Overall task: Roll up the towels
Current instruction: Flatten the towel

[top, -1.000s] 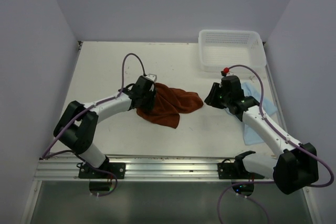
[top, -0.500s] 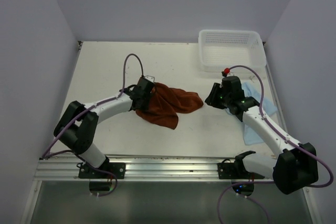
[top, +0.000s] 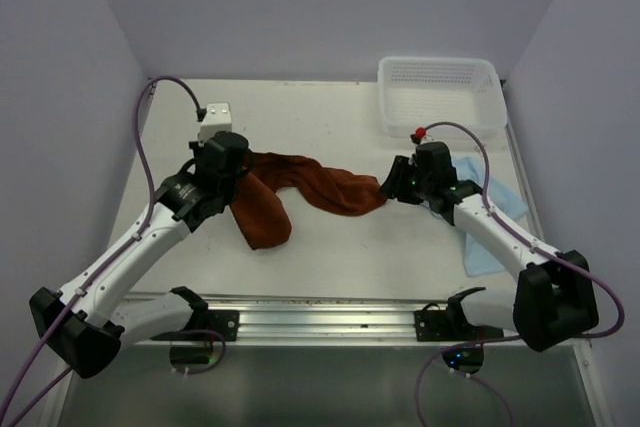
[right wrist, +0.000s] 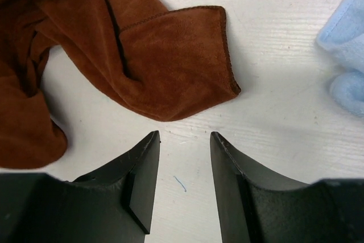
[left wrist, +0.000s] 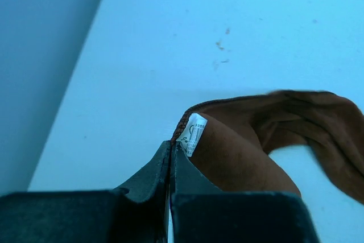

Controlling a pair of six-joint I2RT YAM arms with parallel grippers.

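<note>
A brown towel point(top: 300, 187) lies stretched across the table's middle, one end hanging from my left gripper point(top: 240, 169). In the left wrist view the left gripper point(left wrist: 170, 147) is shut on the towel's corner by its white label point(left wrist: 193, 134), lifted off the table. The towel's other end point(right wrist: 165, 66) rests on the table. My right gripper point(right wrist: 185, 136) is open and empty just short of that end, beside it in the top view point(top: 392, 183). A light blue towel point(top: 495, 217) lies under the right arm, its edge showing in the right wrist view point(right wrist: 347, 55).
A white plastic basket point(top: 438, 93) stands at the back right. Walls close the table in on the left, back and right. A metal rail point(top: 300, 317) runs along the near edge.
My left gripper has risen and pulled left with the towel's corner, stretching the crumpled towel out. My right gripper has shifted slightly left toward the towel's other end.
</note>
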